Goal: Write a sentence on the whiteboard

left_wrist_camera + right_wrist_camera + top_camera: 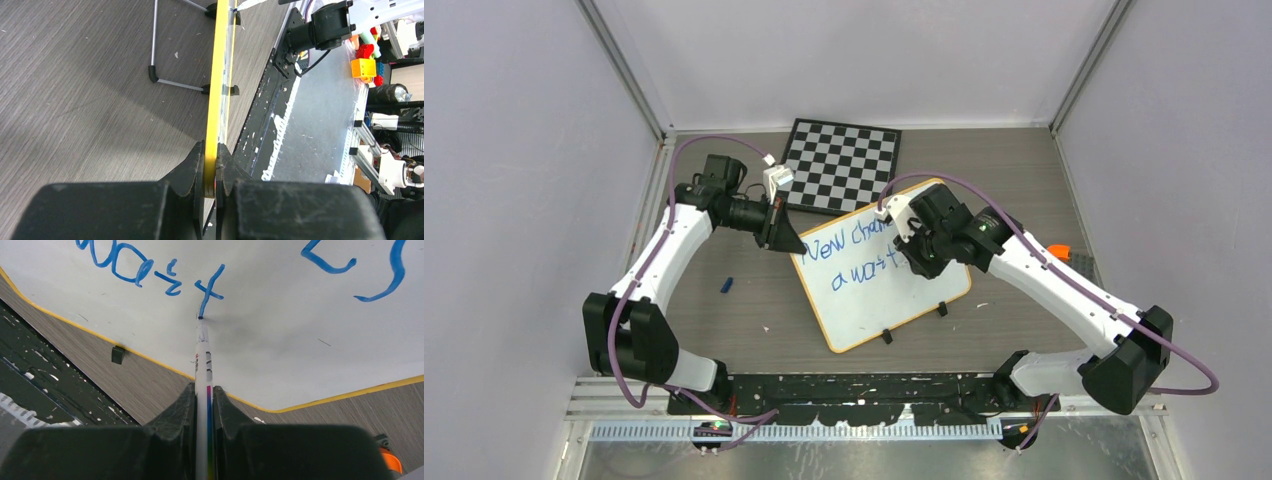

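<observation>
The whiteboard [879, 305] is held up askew over the middle of the counter [744, 320], one corner turned toward the arms' bases and its two black clips [886, 337] on the near-right edge. The left jaws are clenched on the whiteboard's left corner; the left wrist view shows the yellow-orange rim [215, 100] edge-on, pinched between both fingers [192, 170]. The right jaws hang over the whiteboard's middle, grasping a white marker [203, 370] by its barrel, which sticks straight out between them. The marker's blue tip touches the whiteboard's face at one end of a crossed stroke. Blue writing [849, 248] runs in two lines across the whiteboard: the upper begins "New", the lower "awa", and the rest is partly hidden by the right arm. A chessboard [839, 165] lies at the whiteboard's far corner. A small blue thing [726, 285] lies on the counter well left of the whiteboard, and an orange thing [1057, 250] sits off its right side, beside the right arm
</observation>
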